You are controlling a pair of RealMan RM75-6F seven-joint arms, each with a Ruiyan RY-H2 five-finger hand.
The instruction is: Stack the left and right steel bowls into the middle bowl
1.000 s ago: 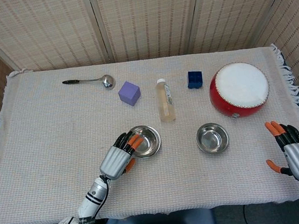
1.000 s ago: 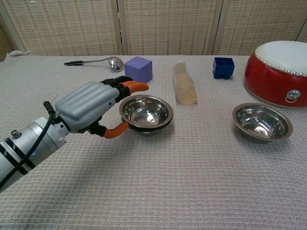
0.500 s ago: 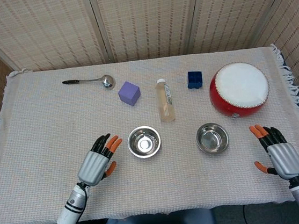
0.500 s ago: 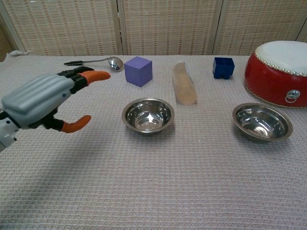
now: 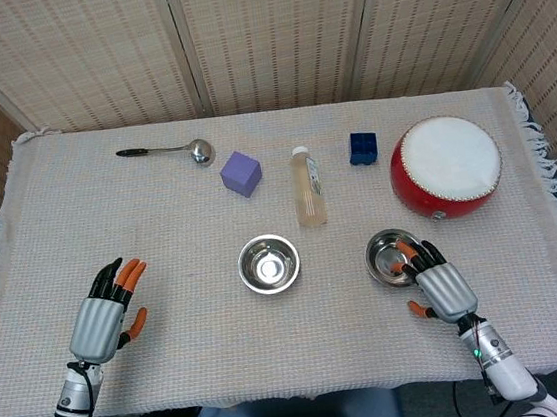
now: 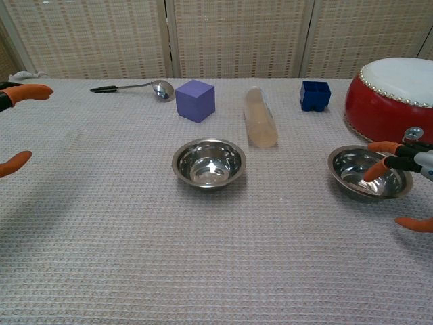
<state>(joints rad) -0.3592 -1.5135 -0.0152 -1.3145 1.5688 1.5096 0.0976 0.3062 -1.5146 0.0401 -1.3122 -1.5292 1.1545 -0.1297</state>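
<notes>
A steel bowl [image 5: 269, 263] stands in the middle of the cloth, also in the chest view [image 6: 208, 162]. A second steel bowl [image 5: 393, 257] sits to its right [image 6: 369, 173]. My right hand [image 5: 441, 289] is at that bowl's near right side. Its orange-tipped fingers [image 6: 389, 157] reach over the rim and its thumb stays outside, off the bowl; it holds nothing. My left hand [image 5: 102, 322] hovers far to the left with fingers spread and empty. Only its fingertips [image 6: 24, 93] show at the chest view's left edge.
Along the back lie a steel ladle [image 5: 166, 151], a purple cube [image 5: 241, 173], a clear bottle on its side [image 5: 307, 187], a blue box [image 5: 362, 148] and a red drum [image 5: 446, 166]. The drum stands close behind the right bowl.
My left hand has let go of the middle bowl and pulled back far left. My right hand has come in from the table's right edge to the right bowl's rim.
</notes>
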